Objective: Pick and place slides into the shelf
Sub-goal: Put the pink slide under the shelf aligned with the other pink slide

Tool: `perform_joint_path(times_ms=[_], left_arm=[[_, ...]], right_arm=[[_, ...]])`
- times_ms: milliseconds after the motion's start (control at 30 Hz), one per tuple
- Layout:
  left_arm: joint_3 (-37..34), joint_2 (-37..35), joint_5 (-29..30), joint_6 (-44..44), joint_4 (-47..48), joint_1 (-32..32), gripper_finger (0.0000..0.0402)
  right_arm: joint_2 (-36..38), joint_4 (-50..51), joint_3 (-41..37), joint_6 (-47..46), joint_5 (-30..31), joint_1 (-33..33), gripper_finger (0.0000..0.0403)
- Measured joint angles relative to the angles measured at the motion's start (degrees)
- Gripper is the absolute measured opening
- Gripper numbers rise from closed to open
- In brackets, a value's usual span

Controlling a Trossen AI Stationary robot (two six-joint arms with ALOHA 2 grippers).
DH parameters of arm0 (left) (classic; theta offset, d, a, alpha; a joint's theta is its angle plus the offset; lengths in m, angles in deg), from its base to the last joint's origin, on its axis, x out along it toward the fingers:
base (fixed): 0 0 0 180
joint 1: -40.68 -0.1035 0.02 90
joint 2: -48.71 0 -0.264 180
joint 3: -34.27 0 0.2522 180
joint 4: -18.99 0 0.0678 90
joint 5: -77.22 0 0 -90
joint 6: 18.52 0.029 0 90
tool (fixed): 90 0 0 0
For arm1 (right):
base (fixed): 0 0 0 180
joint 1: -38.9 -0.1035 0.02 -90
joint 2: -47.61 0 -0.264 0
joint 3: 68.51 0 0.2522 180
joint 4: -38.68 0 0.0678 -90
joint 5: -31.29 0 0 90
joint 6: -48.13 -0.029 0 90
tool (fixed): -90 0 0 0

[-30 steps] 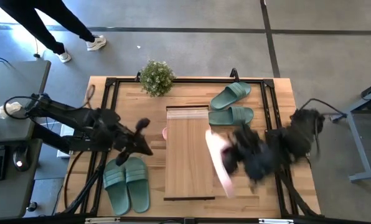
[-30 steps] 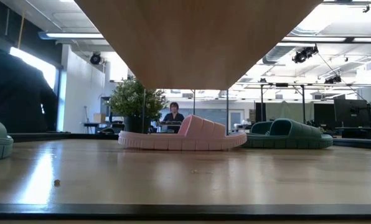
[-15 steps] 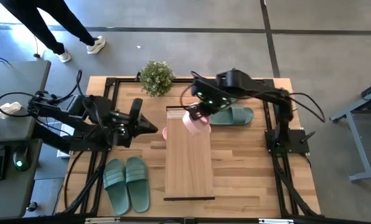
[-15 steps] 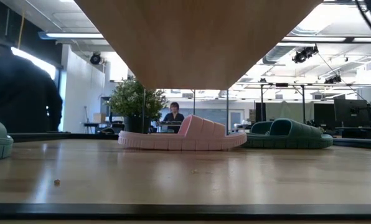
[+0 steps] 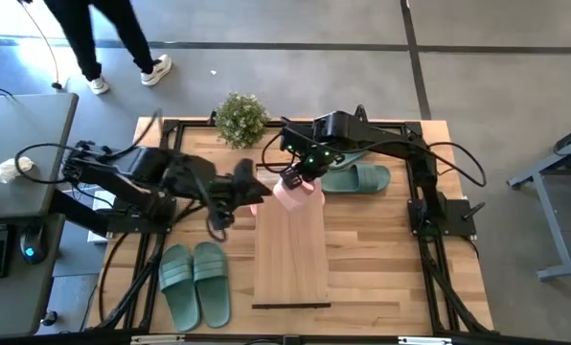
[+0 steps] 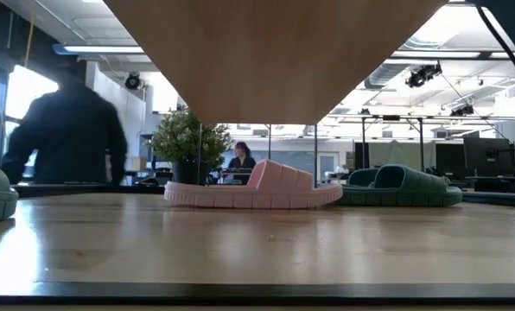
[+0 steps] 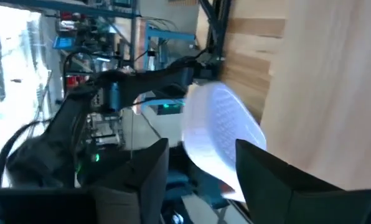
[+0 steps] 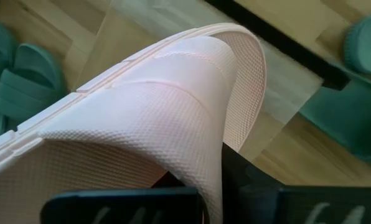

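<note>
— So where is the right gripper (image 5: 293,182)?

— Over the far end of the shelf (image 5: 290,259), its fingers clamped on a pink slide (image 5: 298,191). Its wrist view shows that slide (image 8: 154,118) filling most of the picture, held tilted, with the shelf top and green slides below it.

— And the left gripper (image 5: 257,189)?

— At the shelf's left edge, near the far end, close beside the held slide. Its fingers (image 7: 145,180) stand apart, and its wrist view shows nothing between them; a pale slide (image 7: 220,140) hangs just beyond, with the right arm behind it.

— The other pink slide?

— From above, only a sliver (image 5: 254,204) shows at the shelf's left edge. The low view shows it (image 6: 253,192) lying flat on the desk (image 6: 257,242) under the shelf.

— The green ones?

— One pair (image 5: 195,283) lies side by side on the desk's near left, well apart from the shelf. Of the other, one slide (image 5: 357,178) lies right of the shelf's far end, the second is partly hidden by the right arm.

— Anything else?

— A plant (image 5: 240,119) on the far edge, and a person (image 5: 103,38) walking on the floor beyond the desk.
</note>
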Motion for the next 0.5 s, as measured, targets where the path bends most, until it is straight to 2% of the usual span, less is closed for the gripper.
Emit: perform_joint_path(times_ms=[167, 500], left_arm=[[8.6, 6.2, 1.6, 0.9, 6.7, 0.9, 0.0194], [22.6, 15.1, 3.0, -2.0, 17.8, 1.1, 0.0200]], right_arm=[[0.0, 0.0, 0.0, 0.2, 1.0, 0.0, 0.0000], [0.0, 0.0, 0.0, 0.2, 2.3, 0.0, 0.0000]])
